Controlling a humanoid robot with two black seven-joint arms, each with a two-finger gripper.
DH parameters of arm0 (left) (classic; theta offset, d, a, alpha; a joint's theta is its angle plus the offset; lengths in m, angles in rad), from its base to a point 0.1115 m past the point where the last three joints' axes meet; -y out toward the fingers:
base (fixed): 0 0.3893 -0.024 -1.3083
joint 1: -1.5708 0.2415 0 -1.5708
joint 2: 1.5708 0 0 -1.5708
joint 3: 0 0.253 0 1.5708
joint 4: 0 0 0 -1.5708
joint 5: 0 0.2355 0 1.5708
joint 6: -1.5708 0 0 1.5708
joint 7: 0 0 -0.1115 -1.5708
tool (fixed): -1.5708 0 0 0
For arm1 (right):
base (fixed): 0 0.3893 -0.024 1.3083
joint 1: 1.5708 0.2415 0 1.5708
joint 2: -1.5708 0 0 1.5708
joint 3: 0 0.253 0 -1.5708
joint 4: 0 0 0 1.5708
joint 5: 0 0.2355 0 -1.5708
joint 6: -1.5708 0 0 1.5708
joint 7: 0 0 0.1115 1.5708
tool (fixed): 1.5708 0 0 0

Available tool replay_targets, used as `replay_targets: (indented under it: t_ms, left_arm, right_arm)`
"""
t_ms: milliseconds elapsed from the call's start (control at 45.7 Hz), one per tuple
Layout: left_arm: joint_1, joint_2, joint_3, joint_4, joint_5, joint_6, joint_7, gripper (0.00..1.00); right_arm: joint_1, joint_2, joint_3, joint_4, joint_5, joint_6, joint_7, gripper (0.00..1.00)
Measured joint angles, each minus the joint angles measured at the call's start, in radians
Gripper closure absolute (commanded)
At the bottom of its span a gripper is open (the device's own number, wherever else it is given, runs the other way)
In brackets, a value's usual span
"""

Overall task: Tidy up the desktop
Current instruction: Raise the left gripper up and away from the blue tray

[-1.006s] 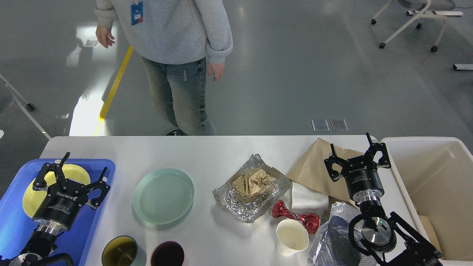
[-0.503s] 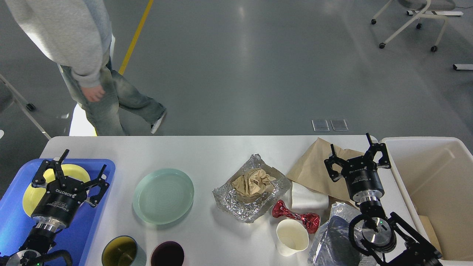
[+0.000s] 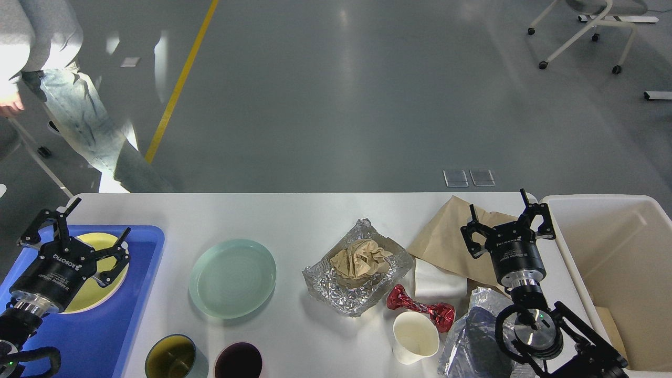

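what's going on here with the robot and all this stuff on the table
The robot is tidying the desktop and holds nothing right now. Its left hand hangs open over the yellow plate in the blue tray. Its right hand is open above the brown paper, beside the cream bin. Still out on the desktop are a green plate, a foil tray holding crumpled paper, a red wrapper, a paper cup and two mugs at the near edge.
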State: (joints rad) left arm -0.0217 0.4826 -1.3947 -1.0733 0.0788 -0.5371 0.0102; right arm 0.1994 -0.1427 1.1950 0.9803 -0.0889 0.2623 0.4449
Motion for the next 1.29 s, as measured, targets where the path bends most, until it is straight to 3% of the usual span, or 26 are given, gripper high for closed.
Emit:
replay_targets:
  t_ms: [153, 262, 350, 372, 569, 765, 1006, 1159, 1290]
  left_arm:
    - [-0.150, 0.165, 0.248, 0.054, -0.005, 0.001, -0.008, 0.03]
    - [-0.318, 0.286, 0.500, 0.096, -0.005, 0.001, -0.009, 0.03]
    - [-0.494, 0.352, 0.764, 0.123, -0.005, 0.001, -0.009, 0.03]
    - [-0.591, 0.375, 0.906, 0.131, -0.004, 0.000, -0.009, 0.03]
    - [-0.977, 0.403, 1.403, 0.139, 0.000, 0.004, -0.009, 0.03]
    - [-1.281, 0.355, 1.797, 0.132, 0.008, 0.004, -0.002, 0.03]
    - [-1.629, 0.198, 2.295, 0.091, 0.009, -0.005, 0.002, 0.03]
    - [-1.859, 0.066, 2.511, -0.030, 0.000, -0.014, 0.003, 0.03]
    - [-2.042, -0.018, 2.601, -0.159, -0.003, -0.066, 0.003, 0.03]
  right_arm:
    - [0.000, 0.000, 0.000, 0.000, 0.000, 0.000, 0.000, 0.00]
    - [0.000, 0.000, 0.000, 0.000, 0.000, 0.000, 0.000, 0.00]
    - [0.000, 0.000, 0.000, 0.000, 0.000, 0.000, 0.000, 0.00]
    - [0.000, 0.000, 0.000, 0.000, 0.000, 0.000, 0.000, 0.00]
    - [0.000, 0.000, 0.000, 0.000, 0.000, 0.000, 0.000, 0.00]
    - [0.000, 0.000, 0.000, 0.000, 0.000, 0.000, 0.000, 0.00]
    - [0.000, 0.000, 0.000, 0.000, 0.000, 0.000, 0.000, 0.00]
    - [0.000, 0.000, 0.000, 0.000, 0.000, 0.000, 0.000, 0.00]
    - [0.000, 0.000, 0.000, 0.000, 0.000, 0.000, 0.000, 0.00]
